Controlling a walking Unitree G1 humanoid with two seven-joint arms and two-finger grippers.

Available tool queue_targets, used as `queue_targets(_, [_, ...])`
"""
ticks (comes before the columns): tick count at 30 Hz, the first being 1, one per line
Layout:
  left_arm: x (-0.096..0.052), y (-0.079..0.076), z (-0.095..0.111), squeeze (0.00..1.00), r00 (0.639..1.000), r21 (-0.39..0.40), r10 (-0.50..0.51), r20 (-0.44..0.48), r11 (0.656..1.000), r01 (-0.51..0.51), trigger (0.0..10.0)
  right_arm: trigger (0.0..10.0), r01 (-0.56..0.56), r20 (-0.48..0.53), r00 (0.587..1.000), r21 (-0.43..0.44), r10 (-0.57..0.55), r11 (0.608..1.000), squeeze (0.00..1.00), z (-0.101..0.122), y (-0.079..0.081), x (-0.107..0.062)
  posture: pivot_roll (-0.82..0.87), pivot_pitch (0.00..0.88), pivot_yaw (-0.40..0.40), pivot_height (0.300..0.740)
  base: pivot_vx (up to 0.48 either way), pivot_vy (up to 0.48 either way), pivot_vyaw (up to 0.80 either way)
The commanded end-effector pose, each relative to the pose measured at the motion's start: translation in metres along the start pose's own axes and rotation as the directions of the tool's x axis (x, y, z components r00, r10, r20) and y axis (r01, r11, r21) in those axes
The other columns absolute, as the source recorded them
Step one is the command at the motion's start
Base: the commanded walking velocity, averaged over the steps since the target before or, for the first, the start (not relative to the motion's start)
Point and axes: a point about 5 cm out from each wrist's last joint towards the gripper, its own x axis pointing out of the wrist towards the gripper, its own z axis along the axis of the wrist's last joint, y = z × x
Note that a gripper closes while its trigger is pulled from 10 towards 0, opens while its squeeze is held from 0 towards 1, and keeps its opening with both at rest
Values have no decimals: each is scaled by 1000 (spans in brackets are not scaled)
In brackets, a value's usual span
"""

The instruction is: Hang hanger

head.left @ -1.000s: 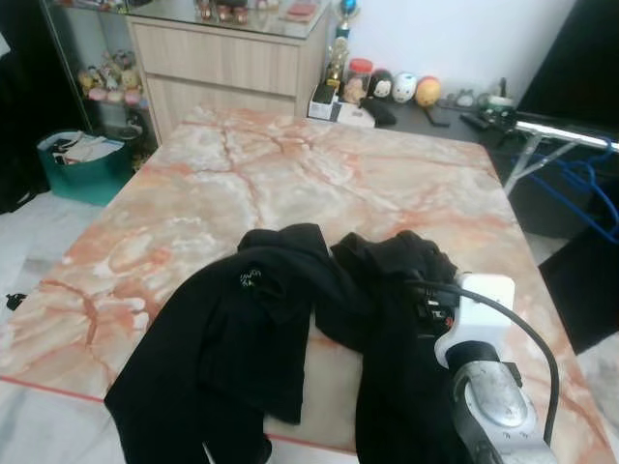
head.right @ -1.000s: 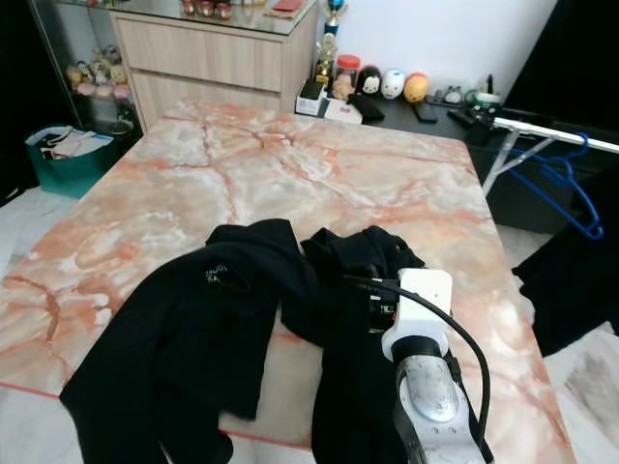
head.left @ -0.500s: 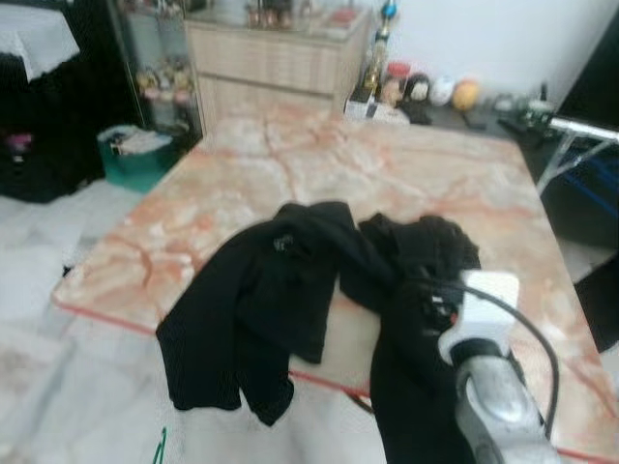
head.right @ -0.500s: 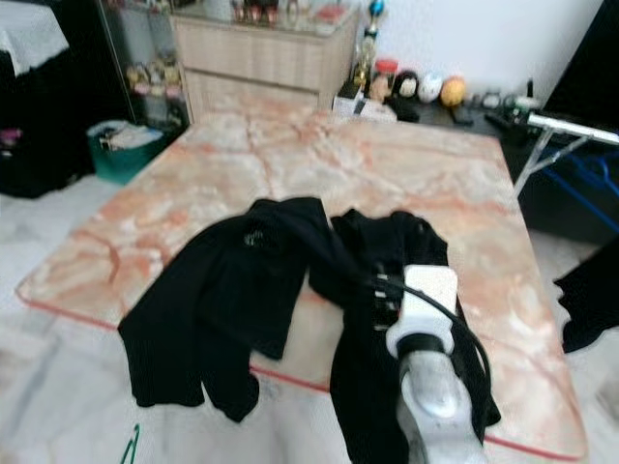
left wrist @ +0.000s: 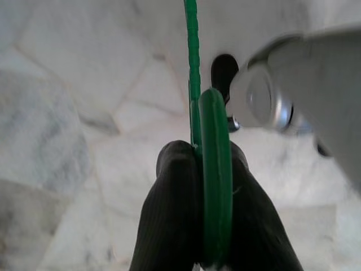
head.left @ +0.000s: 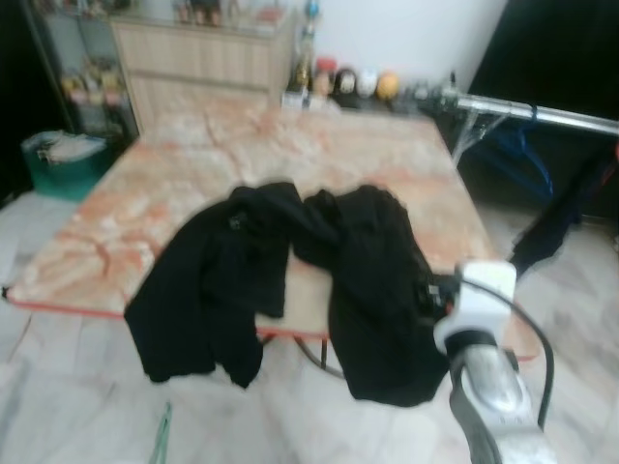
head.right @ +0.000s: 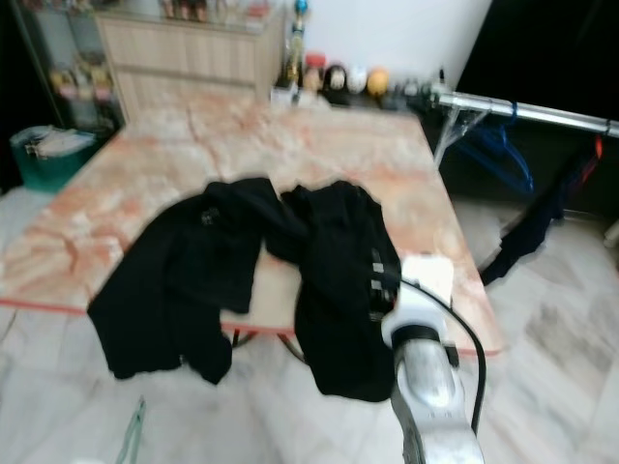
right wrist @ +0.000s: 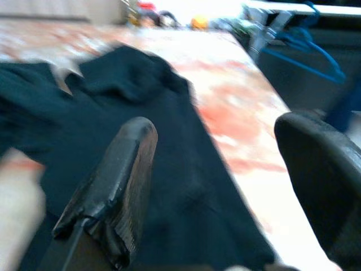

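A: Green hanger point(left wrist: 214, 169), clamped flat between the left gripper point(left wrist: 211, 197) fingers, low over the marble floor point(left wrist: 67, 113); not yet hung.

B: Right gripper point(right wrist: 225, 186), jaws wide apart, holds nothing, facing black clothes point(head.right: 329, 261) draped over the table point(head.right: 426, 193) edge. Open floor leads to the rail point(head.right: 522, 109) beyond.

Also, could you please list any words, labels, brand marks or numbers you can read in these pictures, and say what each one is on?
None can be read.
Black garment on the marble table: a small pale mark near its collar, too blurred to read.
Jars and figurines at the table's far edge: any labels are too small and blurred.
Green hanger in the left end effector: no lettering shows.
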Motion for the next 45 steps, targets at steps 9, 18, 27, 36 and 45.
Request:
queue_targets(9, [-1, 4, -1, 0, 1000, 20, 8, -4, 1000, -8, 10000, 10000, 1, 19, 1000, 15, -1, 1000, 0, 1, 3, 2, 78, 0, -74, 740, -285, 0, 0])
queue_targets(18, [-2, 8, -2, 0, 1000, 35, 17, -9, 999, -16, 10000, 10000, 7, 23, 1000, 32, -8, 999, 0, -1, 6, 2, 76, 0, -55, 740, -296, 0, 0])
queue_targets(27, [-1, 9, 1, 0, 1000, 30, 24, -1, 999, -24, 10000, 10000, 17, 32, 999, 30, -18, 999, 0, 1, 4, 5, 81, 0, -55, 740, -308, 0, 0])
queue_targets(36, [0, 9, 3, 0, 1000, 11, 29, 3, 1000, -29, 10000, 10000, 15, 38, 999, 25, -16, 1000, 0, 2, 4, 10, 89, 0, -65, 740, -322, 0, 0])
queue_targets(45, [0, 8, 5, 0, 999, 3, 32, 13, 999, -32, 10000, 10000, -1, 39, 999, 10, 1, 1000, 0, 3, 3, 12, 88, 0, -71, 740, -330, 0, 0])
